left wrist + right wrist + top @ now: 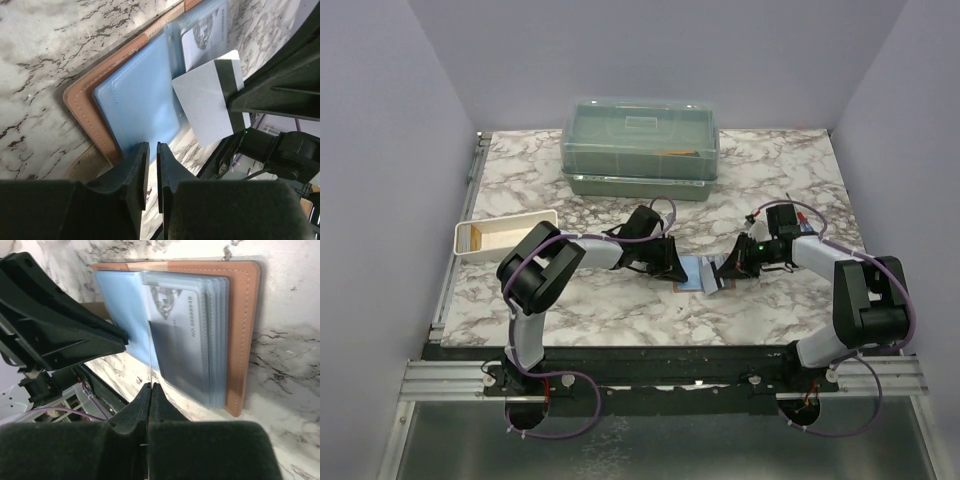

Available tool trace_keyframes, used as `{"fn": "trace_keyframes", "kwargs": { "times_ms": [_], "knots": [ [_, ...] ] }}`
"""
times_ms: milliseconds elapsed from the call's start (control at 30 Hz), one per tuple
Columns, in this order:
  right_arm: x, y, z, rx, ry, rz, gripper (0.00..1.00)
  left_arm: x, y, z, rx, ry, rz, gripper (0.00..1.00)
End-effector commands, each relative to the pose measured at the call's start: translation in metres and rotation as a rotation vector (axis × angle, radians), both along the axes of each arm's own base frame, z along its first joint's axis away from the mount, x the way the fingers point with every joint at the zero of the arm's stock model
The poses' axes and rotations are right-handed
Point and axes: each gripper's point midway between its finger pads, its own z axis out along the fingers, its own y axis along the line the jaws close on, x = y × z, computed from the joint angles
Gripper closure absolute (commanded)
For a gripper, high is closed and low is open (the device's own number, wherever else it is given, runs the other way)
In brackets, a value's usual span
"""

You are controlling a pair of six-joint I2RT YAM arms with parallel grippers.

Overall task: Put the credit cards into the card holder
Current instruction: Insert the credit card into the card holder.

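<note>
While the right gripper was clamped on one card, its own cam showed that card edge-on: a thin pale line running straight out fr the fingertips twd the open wallet. Wallet lay flat on the table btw the two arms. Its blue flap was on the left arm's side and its clear sleeves on the right arm's side, w/ a second card already in one sleeve.

Held card stood roughly upright over the line where flap meets sleeves, striped edge in the fingers, so its long axis prob ran across them. Whether the free edge touched the wallet, we couldn't tell.

Left gripper was nearly closed, w/ only a thin slit btw fingers and nothing seen in it. Its tips sat at the flap's near edge, but pressing vs pinching wasn't clear.

We judged the next move was the right arm's: tip the card flatter, then slide it sideways twd the sleeves. Which way the sleeve mouths faced we couldn't make out.
</note>
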Motion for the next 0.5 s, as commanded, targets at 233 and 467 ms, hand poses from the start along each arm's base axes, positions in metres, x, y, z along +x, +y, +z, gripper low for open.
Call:
{"fn": "trace_keyframes", "kwargs": {
  "times_ms": [233, 467],
  "knots": [
    [0.012, -0.005, -0.014, -0.044, -0.040, 0.022, 1.00, -0.007, 0.020, -0.033, 0.150, 0.023, 0.010, 0.85],
    [0.018, 0.000, -0.020, -0.014, -0.060, 0.038, 1.00, -0.008, 0.023, -0.035, 0.169, 0.015, 0.005, 0.86]
  ]
}}
